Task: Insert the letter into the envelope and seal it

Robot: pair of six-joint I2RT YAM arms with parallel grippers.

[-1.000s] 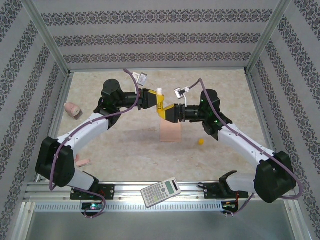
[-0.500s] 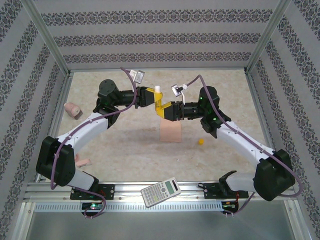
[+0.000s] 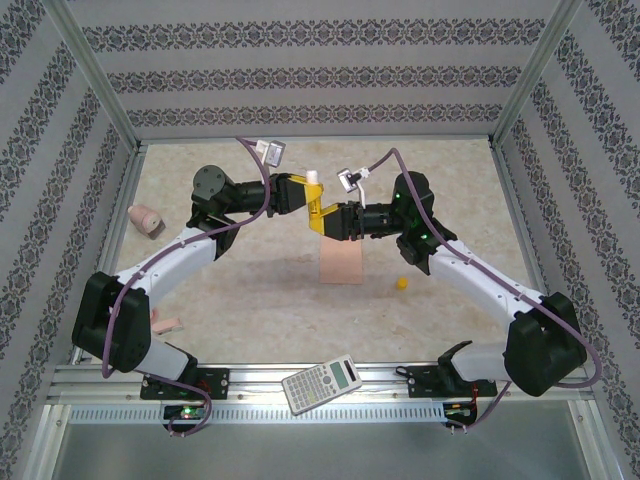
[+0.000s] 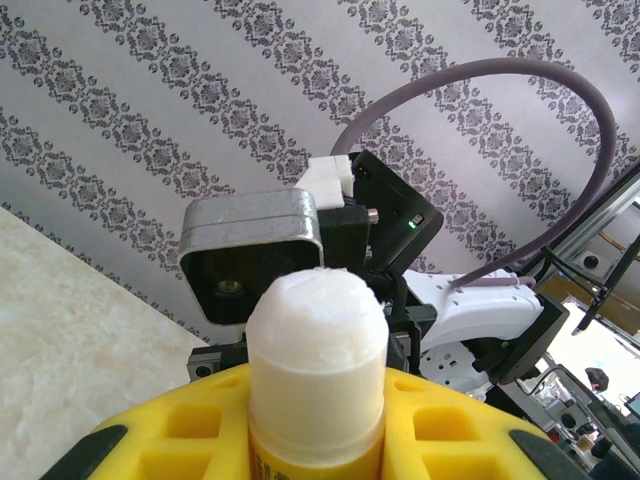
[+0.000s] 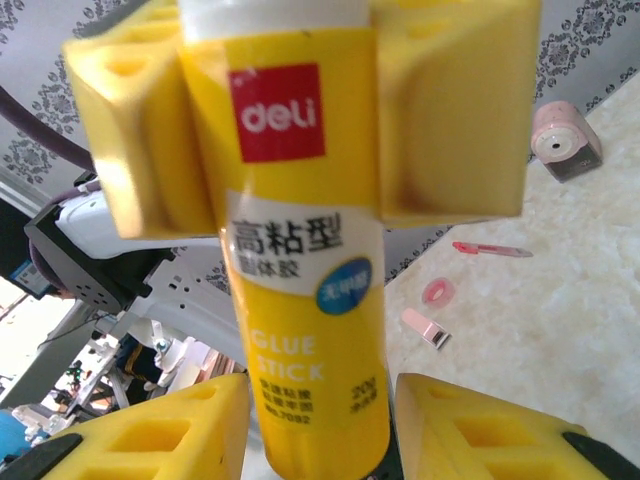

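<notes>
Evidently mid-task, I am holding the glue stick [image 5: 300, 260] aloft, left hand [image 3: 305, 197] pinching it and right hand [image 3: 327, 220] still closing around it, while the envelope [image 3: 340, 264] is lying on the tabletop [image 3: 450, 180] just below them; gluing and sealing, I judge, are remaining.

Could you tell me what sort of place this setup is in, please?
Probably a lab test cell, not a real room: wallpapered panels in a metal frame, two robot arms bolted to a rail, a calculator nearby.

Glue stick [image 5: 300, 250]: one, between the jaws
Envelope [image 3: 340, 262]: one
Calculator [image 3: 322, 383]: one
Pink sharpener [image 3: 145, 219]: one
Small yellow object [image 3: 402, 283]: one
Small pink items [image 5: 438, 291]: three
</notes>
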